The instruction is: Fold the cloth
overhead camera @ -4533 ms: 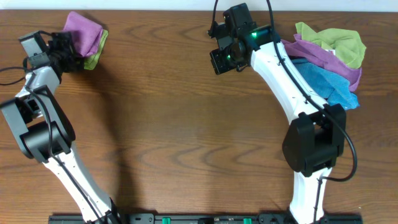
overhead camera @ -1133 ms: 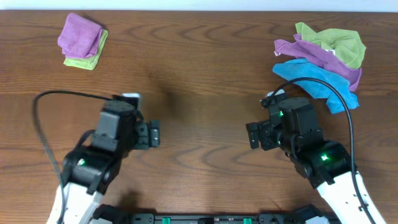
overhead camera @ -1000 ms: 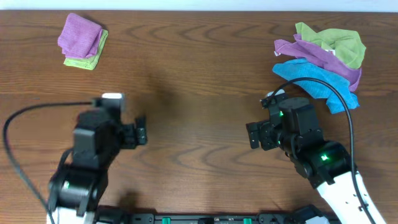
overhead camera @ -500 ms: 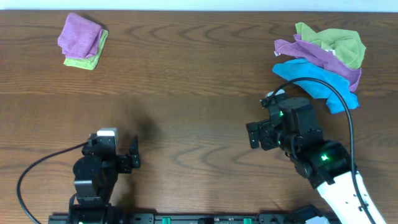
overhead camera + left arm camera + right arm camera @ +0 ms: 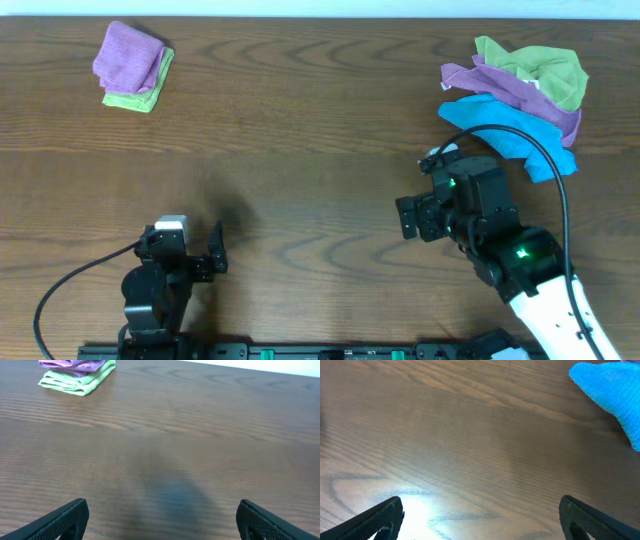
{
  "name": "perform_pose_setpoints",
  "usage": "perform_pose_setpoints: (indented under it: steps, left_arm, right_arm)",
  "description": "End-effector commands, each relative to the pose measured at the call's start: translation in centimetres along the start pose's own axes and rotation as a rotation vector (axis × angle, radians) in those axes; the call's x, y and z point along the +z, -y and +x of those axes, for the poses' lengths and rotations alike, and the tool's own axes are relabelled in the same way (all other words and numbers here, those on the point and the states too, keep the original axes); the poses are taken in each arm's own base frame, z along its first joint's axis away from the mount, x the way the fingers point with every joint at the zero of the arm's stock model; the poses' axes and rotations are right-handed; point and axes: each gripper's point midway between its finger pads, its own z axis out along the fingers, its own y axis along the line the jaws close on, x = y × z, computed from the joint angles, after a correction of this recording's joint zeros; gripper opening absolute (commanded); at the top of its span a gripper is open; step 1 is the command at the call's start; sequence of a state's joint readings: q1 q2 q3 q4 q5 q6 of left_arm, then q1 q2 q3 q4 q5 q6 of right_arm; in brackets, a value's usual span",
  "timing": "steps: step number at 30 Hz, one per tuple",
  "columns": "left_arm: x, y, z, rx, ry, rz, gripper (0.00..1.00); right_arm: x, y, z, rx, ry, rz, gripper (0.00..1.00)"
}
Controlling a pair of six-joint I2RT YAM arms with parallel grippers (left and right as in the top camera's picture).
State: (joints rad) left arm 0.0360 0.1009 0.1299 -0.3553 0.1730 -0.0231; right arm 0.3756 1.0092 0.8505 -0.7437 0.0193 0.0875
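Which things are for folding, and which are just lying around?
For the job:
blue cloth, crumpled purple cloth, crumpled green cloth, folded stack (already done).

Just there:
wooden table, black cable.

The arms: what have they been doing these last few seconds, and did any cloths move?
Both arms pulled back from the far side toward the near edge. The left gripper let go of the folded purple cloth, leaving it on the green cloth, and is now open and empty. The right gripper drew back from beside the pile, also open. The pile lies as before.
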Motion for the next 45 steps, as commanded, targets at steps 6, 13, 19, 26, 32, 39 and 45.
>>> perform_pose_setpoints:
  steps: [6, 13, 19, 26, 32, 39, 45]
  left_arm:
    - [0.0, -0.4, 0.0, -0.011, 0.027, -0.011, 0.95]
    - [-0.4, -0.2, -0.9, -0.005, 0.077, -0.006, 0.95]
    - [-0.4, -0.3, -0.9, -0.001, 0.076, -0.013, 0.95]
    - [-0.4, -0.3, -0.9, -0.001, 0.075, -0.013, 0.95]
    - [-0.4, -0.4, -0.9, -0.001, 0.075, -0.014, 0.95]
    - [-0.4, -0.4, -0.9, -0.001, 0.075, -0.014, 0.95]
    - [-0.4, -0.3, -0.9, -0.001, 0.075, -0.013, 0.95]
  right_arm:
    - [-0.3, 0.0, -0.2, 0.009, 0.011, 0.003, 0.99]
    - [-0.3, 0.0, -0.2, 0.009, 0.011, 0.003, 0.99]
    - [-0.3, 0.0, -0.2, 0.009, 0.011, 0.003, 0.99]
    - [-0.3, 0.0, -0.2, 0.009, 0.011, 0.003, 0.99]
    - [-0.3, 0.0, -0.2, 0.009, 0.012, 0.003, 0.99]
    - [-2.1, 1.3, -0.7, -0.053, 0.078, 0.059, 0.99]
    - [-6.6, 5.9, 1.7, -0.046, 0.267, 0.206, 0.99]
